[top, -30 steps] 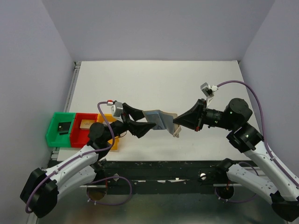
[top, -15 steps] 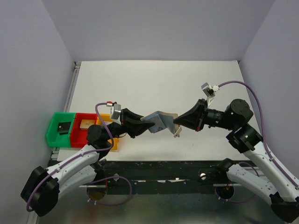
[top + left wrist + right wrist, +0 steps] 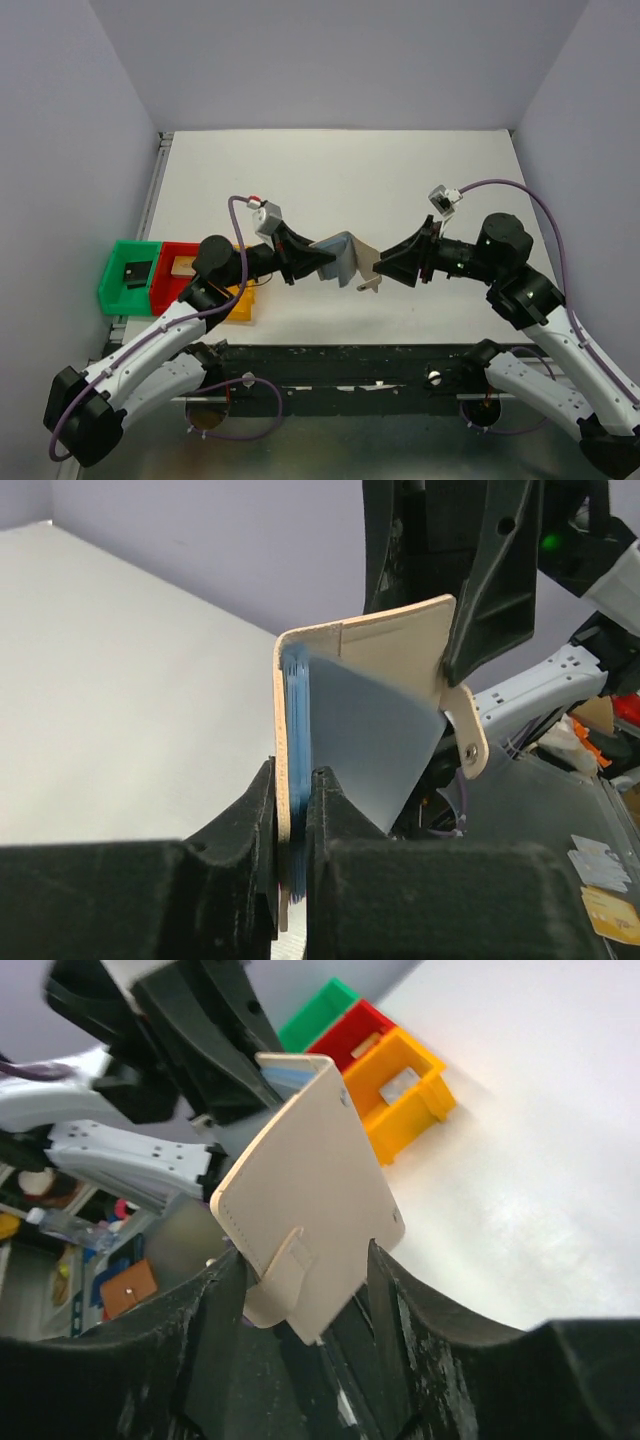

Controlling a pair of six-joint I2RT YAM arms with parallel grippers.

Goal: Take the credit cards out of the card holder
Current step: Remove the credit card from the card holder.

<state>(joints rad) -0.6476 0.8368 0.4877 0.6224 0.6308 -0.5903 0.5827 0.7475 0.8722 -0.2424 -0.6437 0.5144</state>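
Note:
The card holder (image 3: 345, 256) hangs in the air between both arms, folded open, tan outside (image 3: 310, 1175) and blue-grey inside (image 3: 375, 715). My left gripper (image 3: 312, 262) is shut on its left panel, with layered blue edges pinched between the pads (image 3: 293, 780). My right gripper (image 3: 381, 266) stands open, its fingers on either side of the other panel and its tan tab (image 3: 283, 1278) without pressing it. One silver-grey credit card (image 3: 400, 1085) lies in the yellow bin (image 3: 425, 1070). I cannot tell whether any cards sit inside the holder.
Green (image 3: 128, 272), red (image 3: 172, 272) and yellow (image 3: 242, 305) bins stand in a row at the table's left edge. A small black object lies in the green one and something tan lies in the red one. Grey walls close in the white table (image 3: 340, 180).
My left gripper closed on the holder's left panel. My right gripper opened and let go of the other panel. The holder now stands more upright.

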